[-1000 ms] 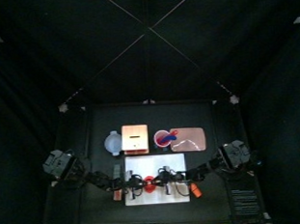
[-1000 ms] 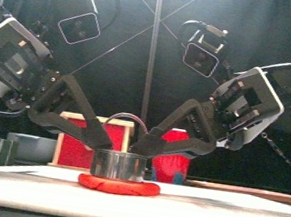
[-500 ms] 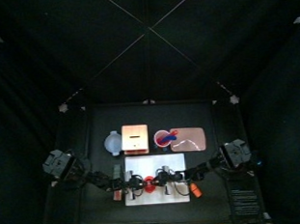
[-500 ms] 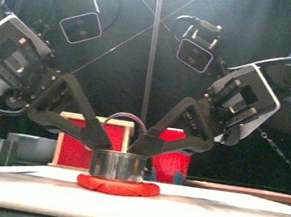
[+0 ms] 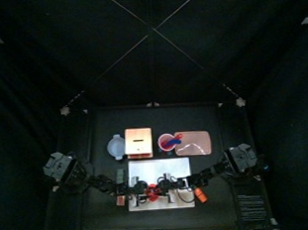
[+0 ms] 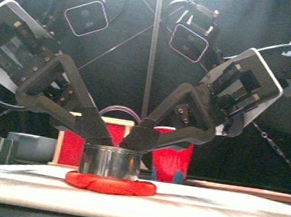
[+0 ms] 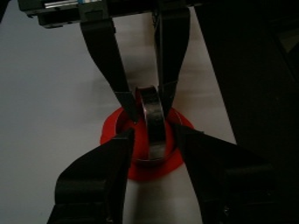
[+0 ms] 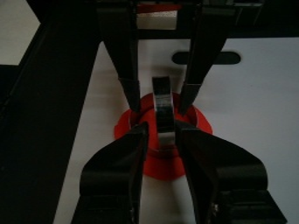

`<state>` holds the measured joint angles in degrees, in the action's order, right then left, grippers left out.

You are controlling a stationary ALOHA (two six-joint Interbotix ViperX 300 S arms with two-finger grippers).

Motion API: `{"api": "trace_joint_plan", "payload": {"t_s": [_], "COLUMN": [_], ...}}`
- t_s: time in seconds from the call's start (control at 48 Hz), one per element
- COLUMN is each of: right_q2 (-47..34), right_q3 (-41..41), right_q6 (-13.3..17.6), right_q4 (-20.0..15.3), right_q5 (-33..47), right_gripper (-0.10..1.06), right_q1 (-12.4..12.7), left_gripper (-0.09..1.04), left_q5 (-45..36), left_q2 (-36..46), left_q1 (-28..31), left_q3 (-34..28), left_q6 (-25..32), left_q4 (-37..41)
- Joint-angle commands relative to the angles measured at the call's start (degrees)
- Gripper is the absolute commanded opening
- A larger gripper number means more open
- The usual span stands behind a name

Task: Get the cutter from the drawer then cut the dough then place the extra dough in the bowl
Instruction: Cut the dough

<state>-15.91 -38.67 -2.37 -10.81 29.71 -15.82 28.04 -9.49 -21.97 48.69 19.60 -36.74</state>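
1. A robotics lab test booth: black curtains (image 5: 149, 48) close off the back and both sides.
2. A left arm (image 5: 71, 175) and a right arm (image 5: 243, 162), both black, meet over a small black table (image 5: 104, 122).

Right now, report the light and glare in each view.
Top view: the white board and the wooden box's top glare, the curtains sit in gloom. Front view: the white board bright along the bottom, a gleam on the cutter above the red dough. Both wrist views: board dull grey, the fingers plain black silhouettes.
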Motion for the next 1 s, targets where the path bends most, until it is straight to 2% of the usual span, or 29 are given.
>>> {"api": "trace_joint_plan", "payload": {"t_s": [0.021,0.396,0.792,0.875,1.0], "right_q2": [3.43,3.60,3.69,4.22,5.80], "right_q3": [0.62,0.88,1.58,2.55,5.36], "right_q6": [-0.09,0.00,0.18,0.35,0.35], "right_q4": [0.88,0.35,-0.53,-0.79,-0.88], "right_q5": [0.26,0.00,-0.97,-3.78,-12.83], "right_gripper": [0.71,0.74,0.74,0.74,0.74], "right_q1": [0.00,0.35,2.02,2.72,3.69], "left_gripper": [0.83,0.83,0.81,0.80,0.80], "left_q5": [0.35,0.26,-0.18,0.00,1.58], "left_q2": [2.46,4.75,10.02,9.05,7.21], "left_q1": [1.14,0.35,-1.58,-1.49,-1.58], "left_q3": [0.35,-0.18,6.24,6.86,6.86], "left_q6": [0.09,-0.09,-0.18,-0.18,-0.09], "left_q4": [0.00,1.76,0.53,0.44,0.44]}}
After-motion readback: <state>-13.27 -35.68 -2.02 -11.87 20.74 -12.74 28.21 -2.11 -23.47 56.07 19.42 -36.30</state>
